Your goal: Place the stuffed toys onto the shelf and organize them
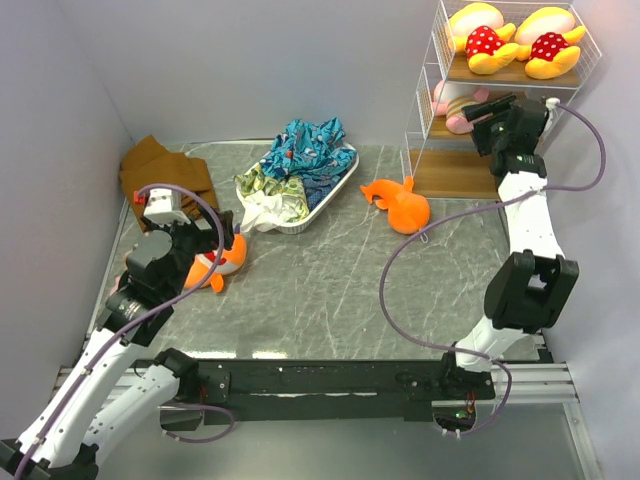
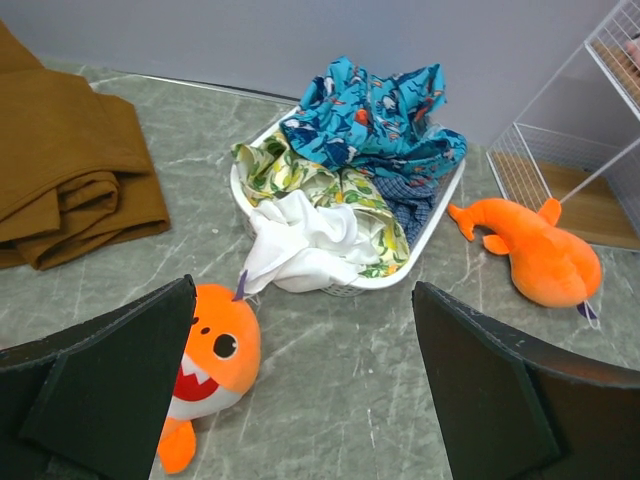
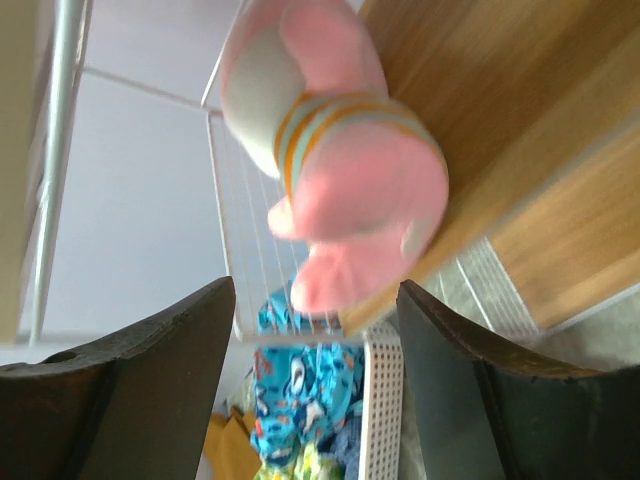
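The shelf [image 1: 432, 128] stands at the back right. Two yellow toys with red dotted bodies [image 1: 487, 42] [image 1: 549, 46] lie on its top board. A pink toy [image 1: 451, 104] lies on the middle board; in the right wrist view it [image 3: 340, 165] lies just beyond my open, empty right gripper [image 3: 315, 390], which hovers at the shelf front [image 1: 484, 107]. One orange shark [image 1: 216, 266] lies by my open left gripper [image 1: 228, 240]; it [image 2: 215, 350] sits on the table, well below the fingers, with the gripper's gap [image 2: 320, 400] empty. A second orange shark [image 1: 400, 205] [image 2: 540, 258] lies before the shelf.
A white oval tray [image 1: 330, 195] heaped with blue-patterned and other cloths [image 1: 305, 155] stands at the back centre. A brown folded cloth [image 1: 160, 170] lies at the back left. Grey walls close in the left, back and right sides. The shelf's bottom board [image 1: 455, 172] is bare.
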`<state>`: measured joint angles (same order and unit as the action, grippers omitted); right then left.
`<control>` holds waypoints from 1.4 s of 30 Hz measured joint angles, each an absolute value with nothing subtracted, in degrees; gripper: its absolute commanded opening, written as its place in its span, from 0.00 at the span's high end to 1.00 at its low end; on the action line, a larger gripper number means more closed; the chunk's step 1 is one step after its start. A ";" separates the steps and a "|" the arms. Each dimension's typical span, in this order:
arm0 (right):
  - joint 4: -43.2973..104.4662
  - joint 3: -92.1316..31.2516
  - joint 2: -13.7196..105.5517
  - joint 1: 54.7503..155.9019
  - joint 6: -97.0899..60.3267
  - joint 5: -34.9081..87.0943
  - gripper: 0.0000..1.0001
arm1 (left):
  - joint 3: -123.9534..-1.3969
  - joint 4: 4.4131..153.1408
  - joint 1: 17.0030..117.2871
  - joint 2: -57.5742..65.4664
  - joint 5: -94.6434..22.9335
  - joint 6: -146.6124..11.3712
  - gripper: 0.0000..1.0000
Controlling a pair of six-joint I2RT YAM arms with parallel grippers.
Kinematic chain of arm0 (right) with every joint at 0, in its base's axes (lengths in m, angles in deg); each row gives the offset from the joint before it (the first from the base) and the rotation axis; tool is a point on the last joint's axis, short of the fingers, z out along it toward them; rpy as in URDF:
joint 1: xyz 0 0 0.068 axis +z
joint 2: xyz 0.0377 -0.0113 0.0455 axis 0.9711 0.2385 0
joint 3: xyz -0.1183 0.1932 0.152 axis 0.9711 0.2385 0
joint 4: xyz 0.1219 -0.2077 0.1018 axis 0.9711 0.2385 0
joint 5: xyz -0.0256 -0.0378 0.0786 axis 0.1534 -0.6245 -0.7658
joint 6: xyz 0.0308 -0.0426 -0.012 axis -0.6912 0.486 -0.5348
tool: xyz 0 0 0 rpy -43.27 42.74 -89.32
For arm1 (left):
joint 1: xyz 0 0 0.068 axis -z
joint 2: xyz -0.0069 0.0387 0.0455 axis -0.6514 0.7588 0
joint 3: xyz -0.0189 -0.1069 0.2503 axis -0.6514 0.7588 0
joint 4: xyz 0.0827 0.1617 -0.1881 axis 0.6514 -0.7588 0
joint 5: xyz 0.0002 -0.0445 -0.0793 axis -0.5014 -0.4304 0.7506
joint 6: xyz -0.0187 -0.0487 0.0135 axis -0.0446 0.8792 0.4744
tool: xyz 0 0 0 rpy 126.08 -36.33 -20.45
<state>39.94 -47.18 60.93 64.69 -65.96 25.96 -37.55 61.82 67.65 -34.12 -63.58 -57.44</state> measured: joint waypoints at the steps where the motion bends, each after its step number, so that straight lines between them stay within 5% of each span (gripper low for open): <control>1: 39.99 -46.16 59.86 64.69 -65.98 25.68 0.27 | -37.55 61.80 67.65 -34.01 -64.17 -57.09 0.03; 16: 41.08 -27.95 39.68 72.10 -57.17 20.41 0.26 | -45.62 39.99 62.80 -14.80 -86.07 -23.91 0.04; 27: 42.17 -20.39 31.55 86.44 -49.96 17.11 0.26 | -48.15 29.80 27.19 -2.29 -80.48 -10.58 0.03; 33: 42.07 -20.32 30.85 90.88 -49.19 17.09 0.26 | -53.20 29.19 21.68 10.67 -76.69 -9.51 0.01; 42: 42.07 -20.28 30.26 93.15 -48.56 16.76 0.25 | -52.07 33.45 20.90 17.12 -72.80 -9.16 0.16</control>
